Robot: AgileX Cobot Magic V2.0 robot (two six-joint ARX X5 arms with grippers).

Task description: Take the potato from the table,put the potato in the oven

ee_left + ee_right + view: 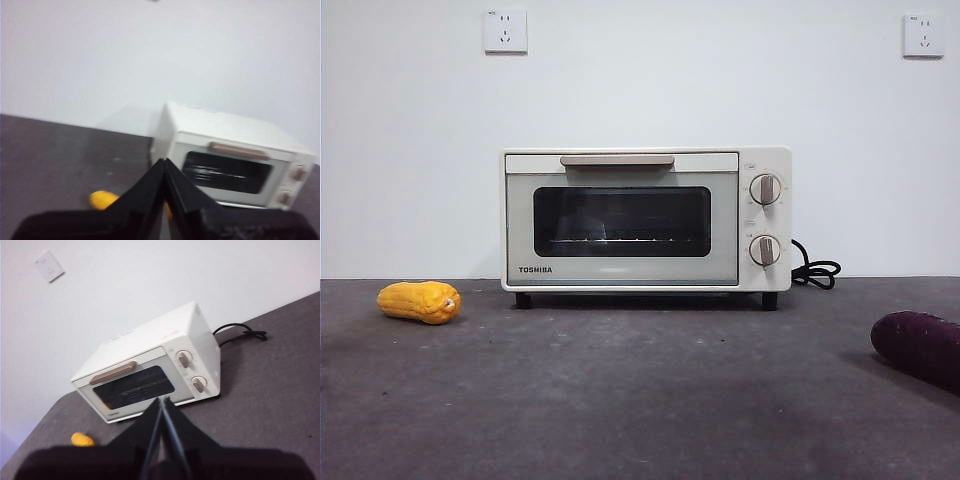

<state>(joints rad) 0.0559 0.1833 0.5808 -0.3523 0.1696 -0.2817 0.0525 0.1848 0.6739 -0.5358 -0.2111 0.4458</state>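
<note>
The cream-white TOSHIBA oven (pixel 645 220) stands at the back middle of the dark grey table (pixel 620 400), its dark glass door closed. A sweet potato shows in the front view. My left gripper (pixel 165 162) hangs shut and empty above the table, looking toward the oven (pixel 235 167) from the left. My right gripper (pixel 162 400) is shut too, holds nothing, and is raised high in front of the oven (pixel 150 375). Neither arm appears in the front view.
An elongated yellow-orange ridged item (pixel 419 301) lies on the table left of the oven. The dark purple sweet potato (pixel 918 347) lies at the right edge. The black cord (pixel 815 270) coils behind the oven's right side. The white wall carries two sockets (pixel 505 30).
</note>
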